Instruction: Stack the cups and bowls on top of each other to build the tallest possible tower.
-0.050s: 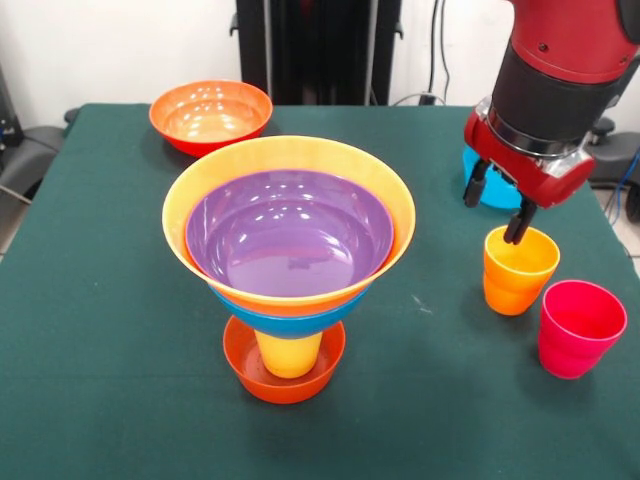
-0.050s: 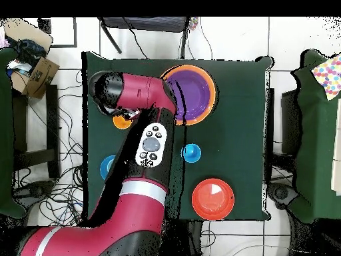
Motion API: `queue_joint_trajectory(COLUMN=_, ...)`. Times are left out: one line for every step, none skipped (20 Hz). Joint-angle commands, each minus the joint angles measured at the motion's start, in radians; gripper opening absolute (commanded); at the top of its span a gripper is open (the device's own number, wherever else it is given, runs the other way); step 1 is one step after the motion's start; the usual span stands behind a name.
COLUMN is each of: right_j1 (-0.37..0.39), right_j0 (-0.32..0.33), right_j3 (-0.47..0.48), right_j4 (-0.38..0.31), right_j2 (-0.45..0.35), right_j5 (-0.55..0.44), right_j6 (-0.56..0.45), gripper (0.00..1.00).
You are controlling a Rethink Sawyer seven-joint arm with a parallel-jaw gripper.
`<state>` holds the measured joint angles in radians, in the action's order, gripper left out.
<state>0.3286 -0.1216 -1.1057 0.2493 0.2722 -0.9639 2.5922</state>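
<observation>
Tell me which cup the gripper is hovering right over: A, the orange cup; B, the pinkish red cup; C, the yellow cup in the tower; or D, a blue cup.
A: in the front view the gripper hangs open directly above the orange cup, one fingertip at its rim.

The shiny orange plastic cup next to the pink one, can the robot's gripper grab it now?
Probably yes. The gripper hangs open right over the glossy orange plastic cup, one finger at its rim, and nothing sits between them.

My arm (image 1: 560,70) comes down at top right, wrist tilted; gripper (image 1: 497,208) pointing down, both black fingers (image 1: 519,218) spread apart, nothing btwn them.
</observation>
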Motion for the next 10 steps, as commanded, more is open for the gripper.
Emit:
queue_joint_trajectory(right_j1=-0.050, right_j0=0.031, right_j3=-0.088, right_j4=-0.096, right_j2=-0.140, right_j5=0.111, right_j6=-0.155, gripper=1.00)
queue_joint_trajectory(right_j1=-0.052, right_j0=0.032, right_j3=-0.089, right_j4=-0.097, right_j2=-0.142, right_j5=0.117, right_j6=-0.156, gripper=1.00)
queue_joint_trajectory(right_j1=-0.054, right_j0=0.033, right_j3=-0.090, right_j4=-0.099, right_j2=-0.143, right_j5=0.127, right_j6=-0.157, gripper=1.00)
queue_joint_trajectory(right_j1=-0.056, right_j0=0.034, right_j3=-0.091, right_j4=-0.100, right_j2=-0.144, right_j5=0.134, right_j6=-0.157, gripper=1.00)
queue_joint_trajectory(right_j1=-0.060, right_j0=0.036, right_j3=-0.093, right_j4=-0.101, right_j2=-0.148, right_j5=0.149, right_j6=-0.157, gripper=1.00)
queue_joint_trajectory(right_j1=-0.064, right_j0=0.037, right_j3=-0.096, right_j4=-0.103, right_j2=-0.152, right_j5=0.166, right_j6=-0.157, gripper=1.00)
queue_joint_trajectory(right_j1=-0.067, right_j0=0.038, right_j3=-0.099, right_j4=-0.105, right_j2=-0.155, right_j5=0.182, right_j6=-0.157, gripper=1.00)
queue_joint_trajectory(right_j1=-0.071, right_j0=0.038, right_j3=-0.099, right_j4=-0.107, right_j2=-0.158, right_j5=0.196, right_j6=-0.156, gripper=1.00)
queue_joint_trajectory(right_j1=-0.075, right_j0=0.039, right_j3=-0.099, right_j4=-0.110, right_j2=-0.159, right_j5=0.207, right_j6=-0.154, gripper=1.00)
queue_joint_trajectory(right_j1=-0.078, right_j0=0.039, right_j3=-0.100, right_j4=-0.110, right_j2=-0.161, right_j5=0.214, right_j6=-0.151, gripper=1.00)
